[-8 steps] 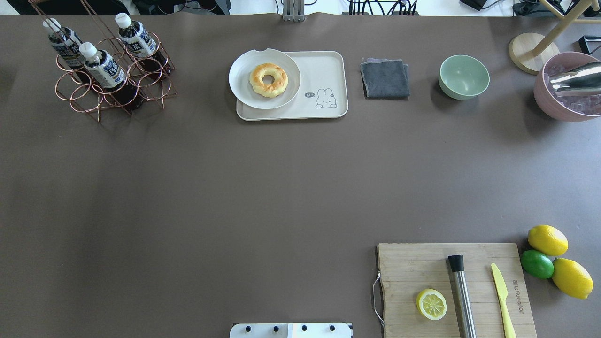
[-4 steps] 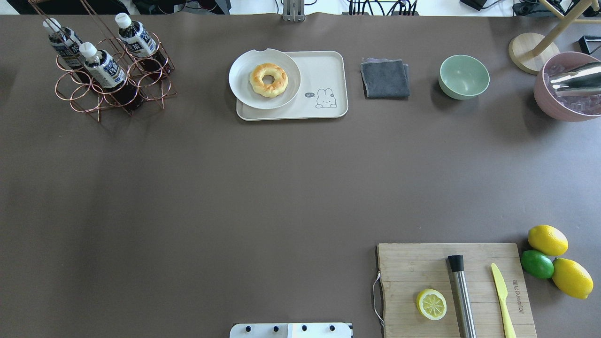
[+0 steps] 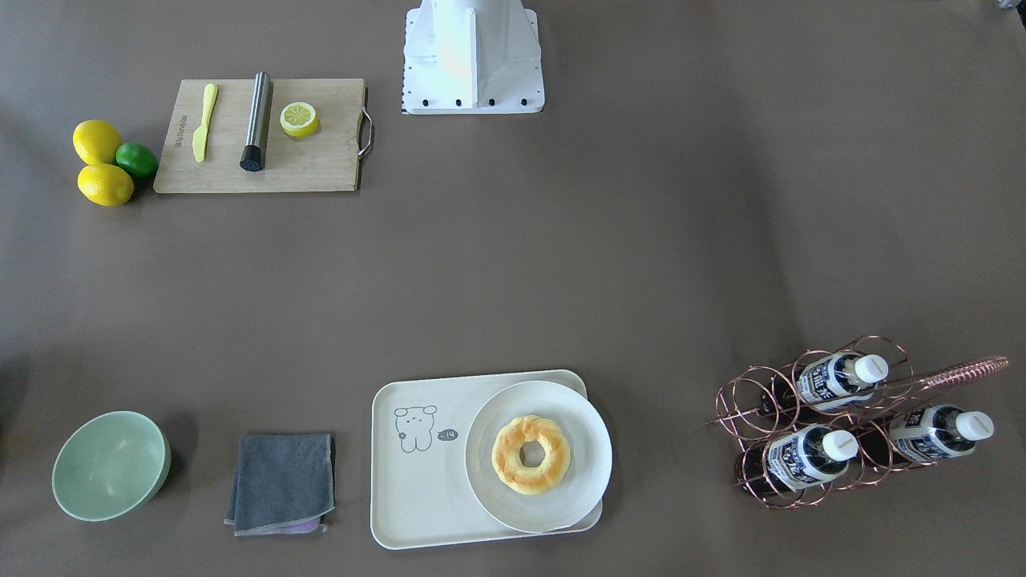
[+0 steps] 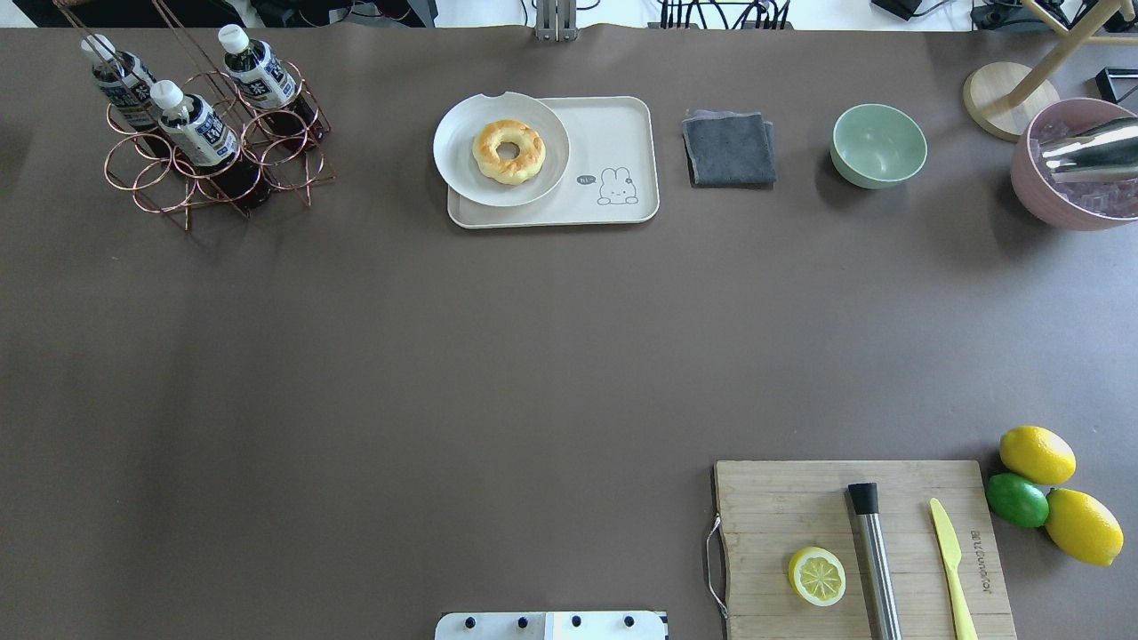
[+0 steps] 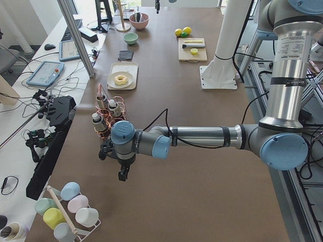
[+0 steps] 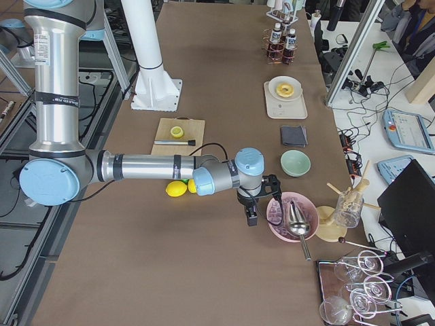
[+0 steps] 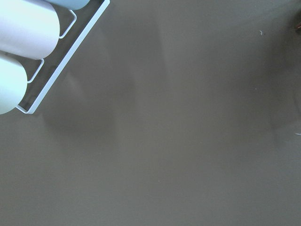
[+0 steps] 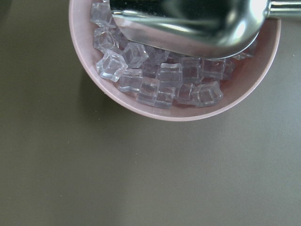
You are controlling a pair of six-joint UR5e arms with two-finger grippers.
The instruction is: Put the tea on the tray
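Note:
Three tea bottles (image 4: 191, 124) with white caps stand in a copper wire rack (image 4: 213, 178) at the far left; they also show in the front view (image 3: 805, 457). The cream tray (image 4: 613, 133) with the bear drawing lies at the far middle, also in the front view (image 3: 409, 481). A round white plate (image 4: 462, 169) with a doughnut (image 4: 508, 151) covers the tray's left part. My left gripper (image 5: 122, 173) shows only in the left side view, nearer the camera than the rack; I cannot tell its state. My right gripper (image 6: 249, 216) shows in both side views, beside a pink bowl; state unclear.
A grey cloth (image 4: 729, 148), a green bowl (image 4: 878, 145) and a pink bowl of ice (image 4: 1067, 196) with a metal scoop sit along the far edge. A cutting board (image 4: 800, 507) with a lemon half, muddler and knife is near right. Pastel cups (image 7: 23, 28) stand at the left end.

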